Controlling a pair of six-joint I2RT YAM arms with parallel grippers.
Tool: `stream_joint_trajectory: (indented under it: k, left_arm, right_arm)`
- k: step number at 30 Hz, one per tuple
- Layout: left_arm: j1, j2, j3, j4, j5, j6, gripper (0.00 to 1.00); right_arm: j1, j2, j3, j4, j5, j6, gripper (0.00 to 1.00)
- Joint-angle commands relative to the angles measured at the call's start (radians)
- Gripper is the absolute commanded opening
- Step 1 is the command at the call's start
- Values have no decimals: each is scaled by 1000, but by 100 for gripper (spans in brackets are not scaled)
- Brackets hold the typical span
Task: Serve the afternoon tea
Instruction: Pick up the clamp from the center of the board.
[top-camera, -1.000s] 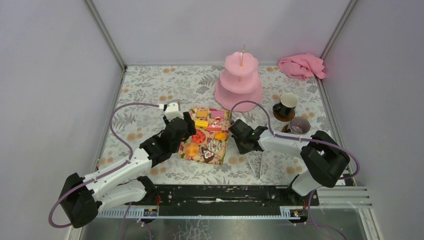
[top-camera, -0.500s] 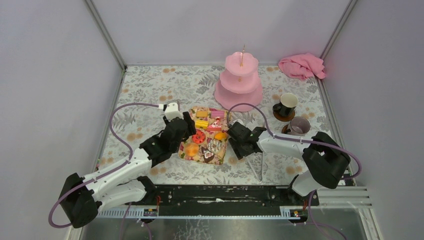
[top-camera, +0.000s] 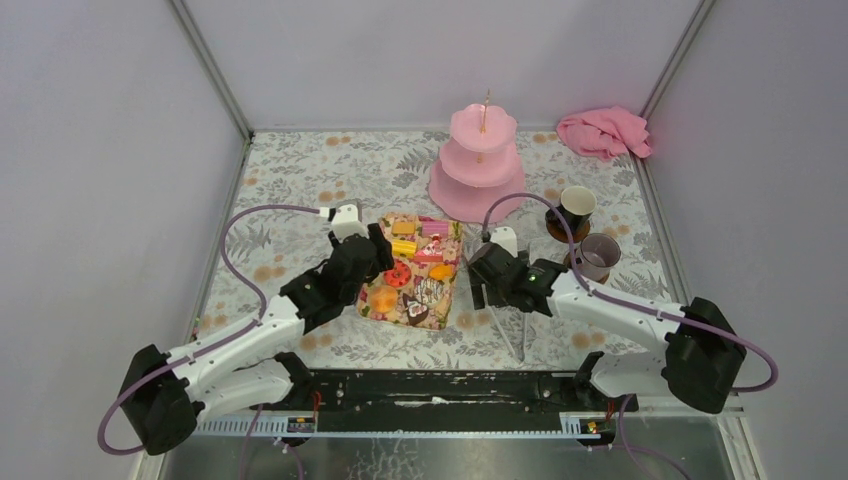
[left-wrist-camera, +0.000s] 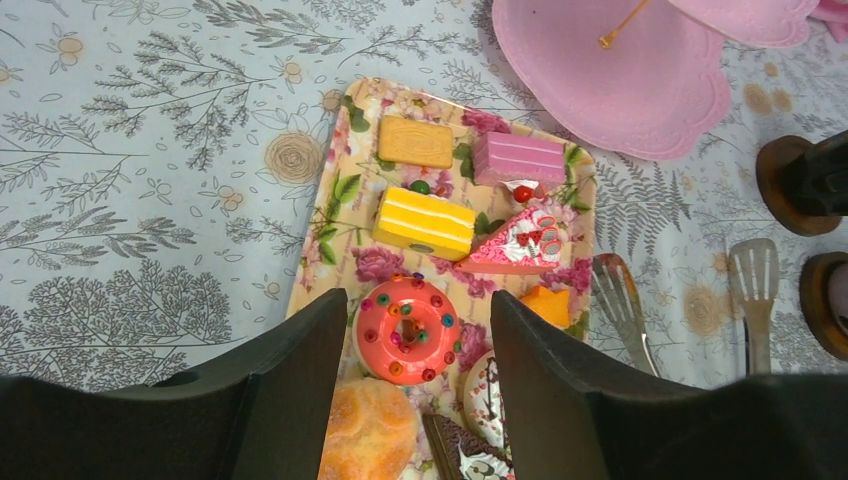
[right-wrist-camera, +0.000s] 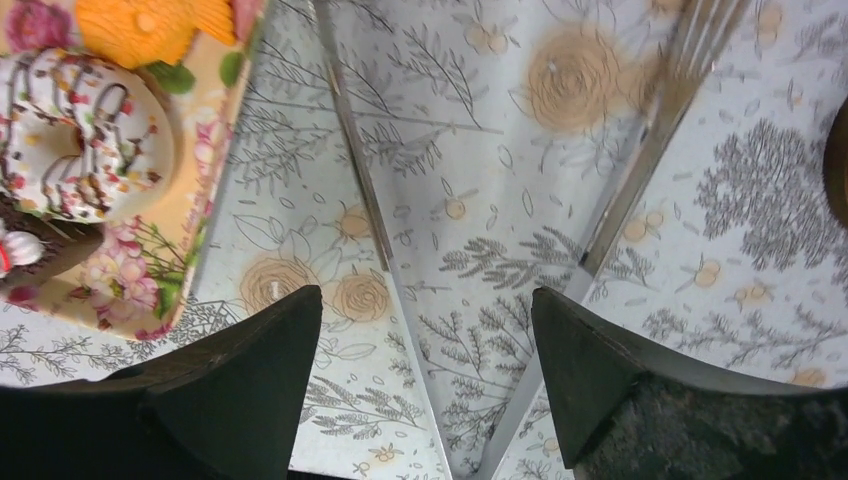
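Toy cakes (left-wrist-camera: 423, 222) all lay on the floral tray (left-wrist-camera: 335, 215) in the middle of the table (top-camera: 300, 170), a little toward its near edge, and none had reached the pink three-tier stand (top-camera: 478, 185), which stood bare toward the far edge, right of centre. The black mug (top-camera: 573, 208) and grey mug (top-camera: 598, 255) sat near the right edge. The left gripper (left-wrist-camera: 418, 305) hung at the left edge of the tray with its fingers partly spread to either side of the red doughnut (left-wrist-camera: 405, 330). There was a gap on one side, so it appeared to grip nothing. The right gripper (right-wrist-camera: 425, 295) hovered just off the tray's right edge, its fingers spread wide and empty, above the metal tongs (right-wrist-camera: 358, 170) that lay flat on the table. Serving seemed barely begun, with the step in hand most likely the first pick. The right arm would probably need to sink until its fingers bracketed the tongs and close gently. It would then have to grip a cake with them before carrying it toward a tier of the stand.
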Motion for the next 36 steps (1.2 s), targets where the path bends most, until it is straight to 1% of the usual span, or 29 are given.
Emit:
stream_joint_trajectory:
  k: [1,4,7,13,17,20,22,24,28,36]
  left_arm:
    - [4,-34,23,31,18,7,63]
    - [2,-44,25,34,34,5,63]
    - [4,-57,21,41,45,3,63]
    - [3,-70,12,51,47,11,63]
    - [4,-71,5,59,46,13,63]
    - [2,-69,1,67,49,17,63]
    - [4,-65,-2,72,48,21,63]
    - [5,-61,-4,79,47,24,63]
    - [5,-53,-5,87,46,27,63]
    - [4,-51,-16,103,32,36,63]
  right_arm:
    - [13,-72,-68,-45,33,165,84]
    - [25,-144,-138,-31,21,237,85]
    - [45,-178,-190,-37,30,285,86]
    - [102,-145,-179,-95,74,322,89]
    - [111,-130,-185,-124,85,362,90]
    - [109,-141,-204,-130,85,389,94]
    - [109,-144,-216,-127,85,396,99]
    - [110,-140,-223,-112,81,389,99]
    - [110,-106,-218,-84,75,375,99]
    - [110,48,-192,-3,82,336,99]
